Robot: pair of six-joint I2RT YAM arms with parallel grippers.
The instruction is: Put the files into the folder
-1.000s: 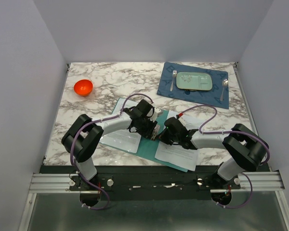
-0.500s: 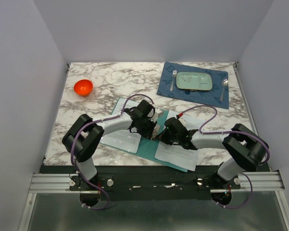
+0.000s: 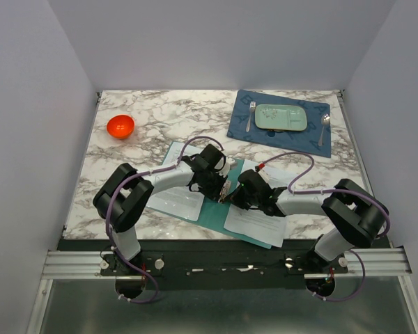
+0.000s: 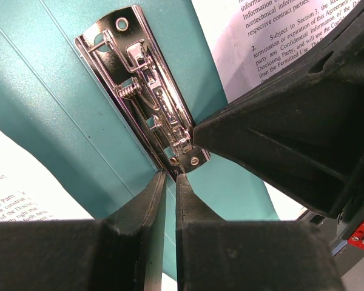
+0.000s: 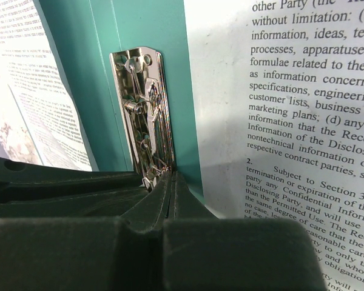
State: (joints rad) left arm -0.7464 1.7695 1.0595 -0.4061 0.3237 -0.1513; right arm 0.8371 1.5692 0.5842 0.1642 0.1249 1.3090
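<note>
Overhead view of a marble counter. Toward its far left corner sits an orange bowl. At the middle, near the front edge, a teal folder lies open. The files, white printed sheets, lie on both leaves, one on each side of the spine. Both arms bend inward over the spine, and from above their bodies hide the fingertips.

The left wrist view fills this in. The left gripper is closed to a thin slit with nothing seen between its jaws. Its tips are at one end of the shiny metal clip, and the right arm's black housing is just beside them.

The right wrist view shows the right gripper pressed fully closed, its tips touching that same end of the clip.

At the counter's far right corner, a dark blue placemat carries a pale green tray. A fork lies left of the tray and a spoon right of it.
</note>
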